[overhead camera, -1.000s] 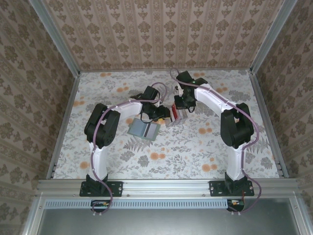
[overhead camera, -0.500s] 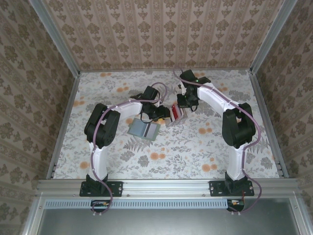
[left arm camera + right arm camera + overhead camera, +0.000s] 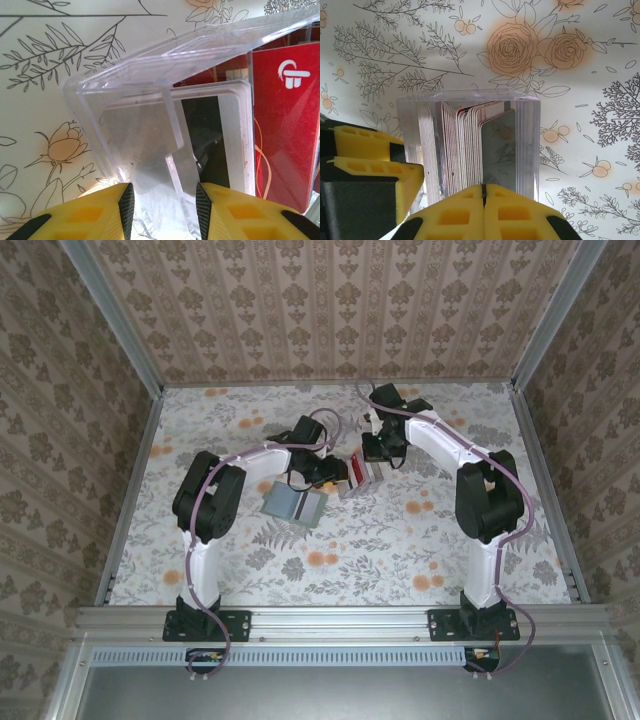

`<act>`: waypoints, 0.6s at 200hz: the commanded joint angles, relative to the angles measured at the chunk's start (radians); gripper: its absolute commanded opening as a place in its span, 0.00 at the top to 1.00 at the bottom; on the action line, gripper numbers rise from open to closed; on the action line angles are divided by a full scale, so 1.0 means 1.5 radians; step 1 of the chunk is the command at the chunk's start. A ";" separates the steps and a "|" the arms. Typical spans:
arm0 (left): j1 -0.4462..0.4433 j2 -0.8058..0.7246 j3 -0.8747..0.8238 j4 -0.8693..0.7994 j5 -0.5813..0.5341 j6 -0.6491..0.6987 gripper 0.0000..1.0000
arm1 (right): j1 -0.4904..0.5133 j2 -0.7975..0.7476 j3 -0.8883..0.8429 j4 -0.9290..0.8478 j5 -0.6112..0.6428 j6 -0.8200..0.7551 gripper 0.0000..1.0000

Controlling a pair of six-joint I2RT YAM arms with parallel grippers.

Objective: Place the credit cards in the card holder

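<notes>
"Several thin red, white and dark grey credit cards [image 3: 465, 150] stand on edge in a clear plastic box [image 3: 527, 150]."

"And the hands?"

"The left hand [image 3: 164, 197] is open around the box's clear wall. The right hand [image 3: 483, 197] is pressed tight at the rim; I can't tell if it pinches a card."

"The flat grey-green card holder [image 3: 295, 503]?"

"Lying on the flowered counter [image 3: 400, 540], just beside the box."

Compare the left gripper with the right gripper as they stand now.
The left gripper has its jaws apart with a clear plastic panel between them; the right gripper has its jaws shut tight on nothing. The left gripper faces the broad sides of the cards; the right gripper faces their thin edges. Both have yellow fingers and sit close to the cards.
</notes>
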 commanded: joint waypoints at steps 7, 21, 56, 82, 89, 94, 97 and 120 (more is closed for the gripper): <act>-0.006 -0.007 -0.014 -0.010 -0.004 -0.005 0.60 | -0.007 -0.027 -0.018 0.002 -0.021 0.005 0.94; -0.006 -0.005 -0.015 -0.009 -0.003 -0.006 0.60 | -0.008 -0.027 -0.019 0.004 -0.030 0.006 0.90; -0.006 -0.001 -0.009 -0.010 -0.001 -0.006 0.59 | -0.006 -0.012 -0.017 0.003 -0.053 0.009 0.73; -0.006 -0.003 -0.009 -0.011 -0.003 -0.005 0.59 | 0.000 -0.007 -0.012 0.003 -0.058 0.009 0.63; -0.006 -0.003 -0.010 -0.011 -0.002 -0.005 0.60 | 0.002 -0.003 -0.007 -0.002 -0.053 0.006 0.61; -0.006 -0.003 -0.010 -0.011 -0.002 -0.005 0.59 | 0.005 -0.001 -0.004 -0.007 -0.041 0.004 0.60; -0.006 -0.003 -0.010 -0.010 -0.001 -0.005 0.60 | 0.007 0.000 -0.001 -0.011 -0.032 0.002 0.59; -0.007 -0.004 -0.013 -0.008 -0.002 -0.006 0.60 | 0.022 0.008 0.014 -0.037 0.065 -0.013 0.56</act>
